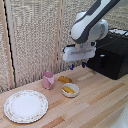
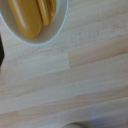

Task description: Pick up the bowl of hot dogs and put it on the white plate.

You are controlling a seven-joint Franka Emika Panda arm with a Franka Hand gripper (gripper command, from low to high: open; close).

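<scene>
A: Item one, tool (image 1: 78,65)?
B: Hangs above the bench (image 1: 100,100), over the hot dog bowl (image 1: 70,90); nothing between its fingers, which are spread wide.
A: The bowl?
B: Mid-bench, holding hot dogs (image 1: 69,89) (clearest in the wrist view); ungripped.
A: White plate (image 1: 26,106)?
B: Toward the bench's front edge, near the exterior view's left, bare, likely awaiting the bowl.
A: Sundries?
B: Pink cup (image 1: 48,80); loose hot dog (image 1: 64,79) behind the bowl.

Glossy white hot dog bowl (image 2: 50,31) on matt pale wood table (image 2: 75,85).
</scene>
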